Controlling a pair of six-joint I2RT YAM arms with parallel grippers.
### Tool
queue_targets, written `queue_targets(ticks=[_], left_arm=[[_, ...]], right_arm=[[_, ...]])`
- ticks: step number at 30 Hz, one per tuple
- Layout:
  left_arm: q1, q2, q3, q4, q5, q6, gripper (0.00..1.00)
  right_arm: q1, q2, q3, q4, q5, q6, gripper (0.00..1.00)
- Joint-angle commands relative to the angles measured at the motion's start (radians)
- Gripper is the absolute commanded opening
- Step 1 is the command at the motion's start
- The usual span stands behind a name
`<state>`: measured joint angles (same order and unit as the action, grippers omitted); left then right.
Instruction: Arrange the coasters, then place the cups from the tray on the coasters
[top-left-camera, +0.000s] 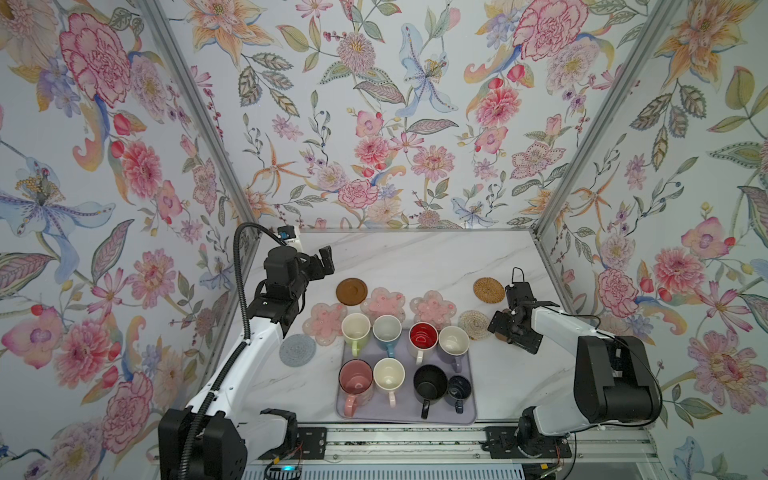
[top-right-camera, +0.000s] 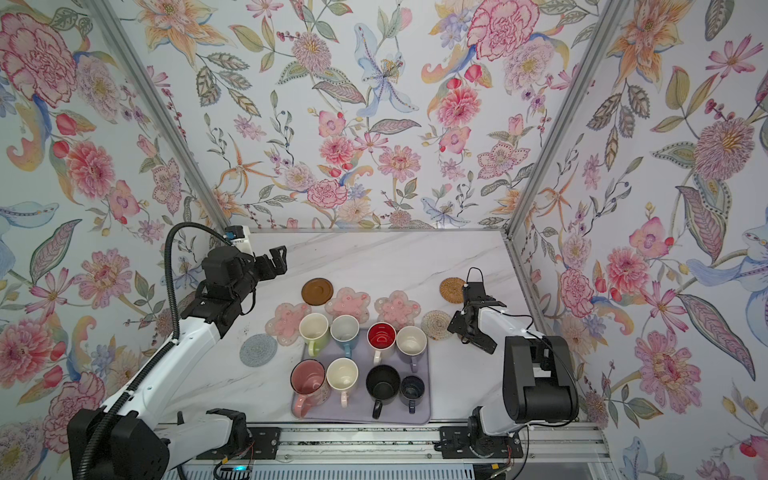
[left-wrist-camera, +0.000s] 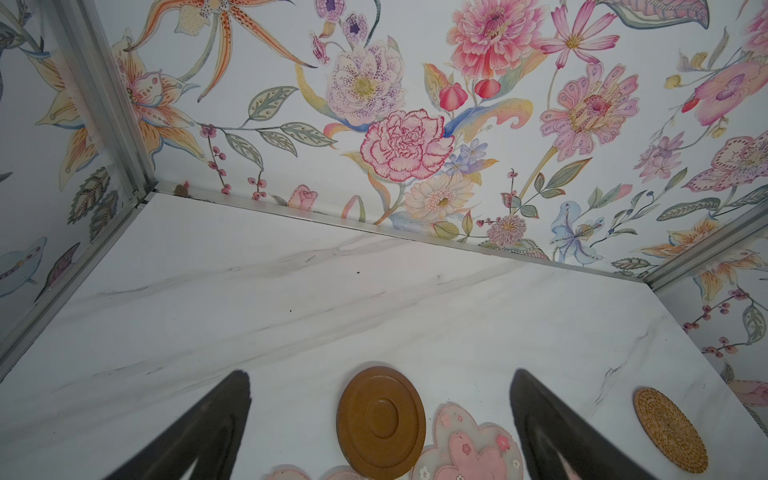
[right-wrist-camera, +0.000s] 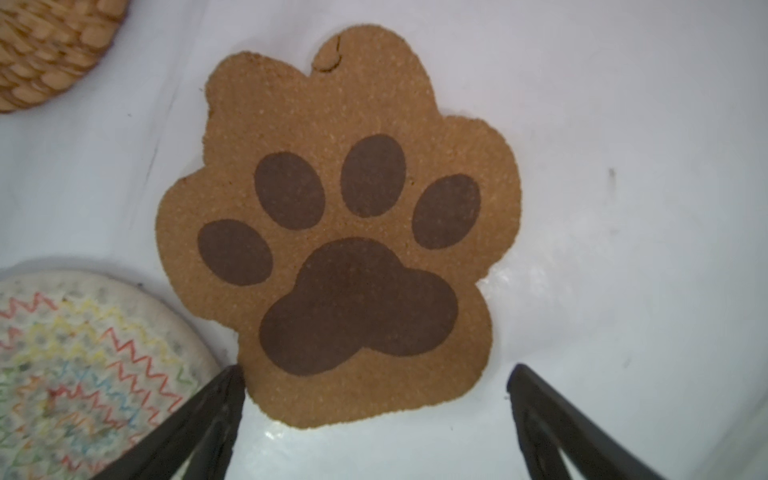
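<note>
Right fingers (right-wrist-camera: 208, 411) spread wide, empty, over paw coaster (right-wrist-camera: 332, 232); left fingers (left-wrist-camera: 216, 411) spread wide, empty, raised above table (top-left-camera: 415, 257)

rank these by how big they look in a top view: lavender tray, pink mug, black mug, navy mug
1. lavender tray
2. pink mug and black mug: rims look about alike, not ranking them
3. navy mug, clearly smallest
</note>
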<state>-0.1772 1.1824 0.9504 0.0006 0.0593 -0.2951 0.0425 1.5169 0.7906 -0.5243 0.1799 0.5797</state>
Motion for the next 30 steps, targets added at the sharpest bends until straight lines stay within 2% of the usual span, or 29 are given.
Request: queue_targets(ticks=[1,13,30], left_arm=[[-0.004,-0.026,0.010,-0.012,-0.027,0.021,0.99],[-0.005,-0.029,0.013,-0.017,-0.036,0.028,0.99],[-0.004,-0.022,0.019,-0.031,-0.059,0.047,0.99]], right_arm=[[-0.019,0.028,0.021,-0.015,0.020,-0.004,0.99],[-0.092,0.122,0.082,0.029,0.011,-0.047,0.99],[-0.169,0.312,0.282,0.057,-0.021,-0.120,0.97]])
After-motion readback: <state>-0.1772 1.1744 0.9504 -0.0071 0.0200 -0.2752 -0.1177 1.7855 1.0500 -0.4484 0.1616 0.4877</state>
